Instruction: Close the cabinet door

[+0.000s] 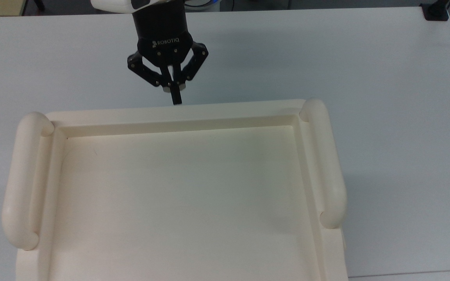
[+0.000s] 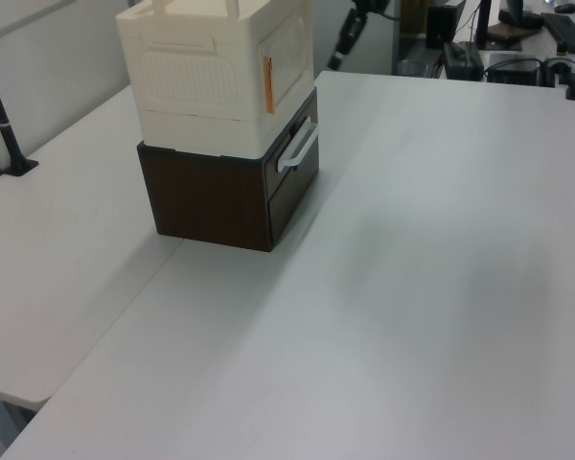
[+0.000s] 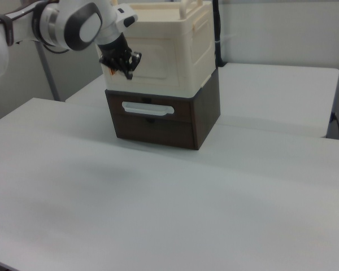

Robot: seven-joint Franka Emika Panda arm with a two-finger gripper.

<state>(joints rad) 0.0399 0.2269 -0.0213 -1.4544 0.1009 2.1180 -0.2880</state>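
The cream cabinet (image 1: 178, 113) shows its recessed tray top with two thick rounded side rails. In the left view the cabinet (image 2: 187, 77) stands on a dark base, and its door (image 2: 289, 57) lies flush with the front, copper handle (image 2: 267, 72) at its edge. The right view has the same door (image 3: 164, 59) flat against the cabinet front. My gripper (image 1: 176, 99) hangs just off that front face, shut with nothing between its fingers. It appears apart from the cabinet in the left view (image 2: 335, 59) and in front of the door's left part in the right view (image 3: 129, 70).
A dark brown drawer unit (image 2: 220, 196) with a white bar handle (image 3: 148, 108) carries the cabinet. The white table (image 1: 385, 78) spreads wide around it. A black clamp post (image 2: 5, 125) stands at the left view's left, and desk equipment (image 2: 517, 38) at its far right.
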